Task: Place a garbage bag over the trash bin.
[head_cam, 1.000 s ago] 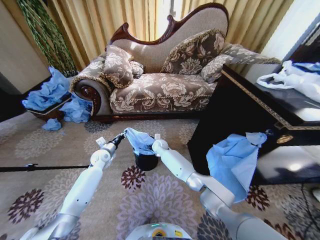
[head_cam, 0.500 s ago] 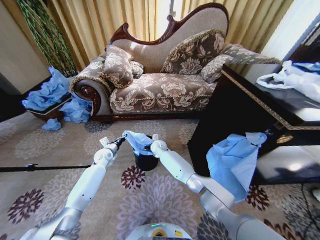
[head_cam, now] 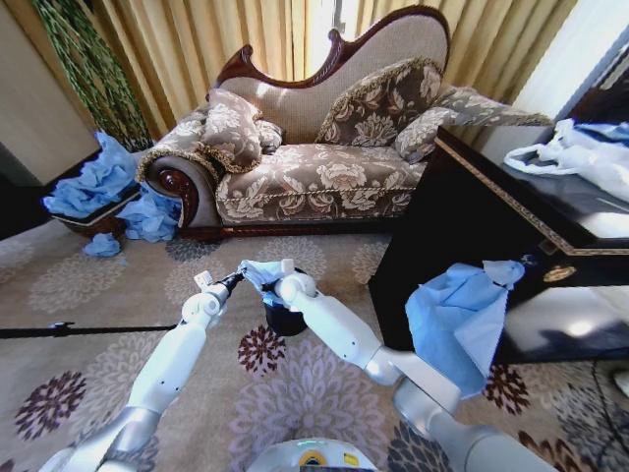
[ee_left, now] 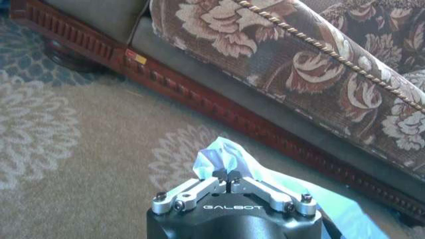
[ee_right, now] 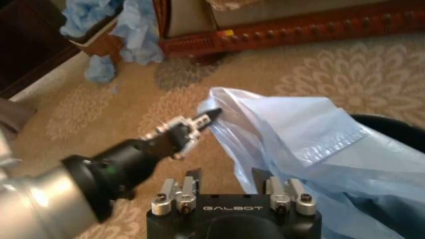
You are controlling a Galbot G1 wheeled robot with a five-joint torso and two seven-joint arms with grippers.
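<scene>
Garbage bag [head_cam: 260,275] is draped over the top of the trash bin [head_cam: 286,317], which stands on the carpet [head_cam: 324,383] in front of the sofa [head_cam: 314,177]. Left gripper [ee_left: 224,178] is pinched closed on a bunched corner of the bag at the bin's left side; the film rises between the fingertips in the left wrist view. Right gripper [ee_right: 226,181] sits just beside the left one, over the bin's near rim, jaws parted, with a fold of the bag's edge running up between them; no clamp on it yet, as far as can be judged. Key relation: the bag's free length runs from the left gripper's pinch across the bin mouth toward the robot's right. The unseated edge thus lies right of both grippers, nearer the right one. Judgement: mouth not yet spread around the rim.
</scene>
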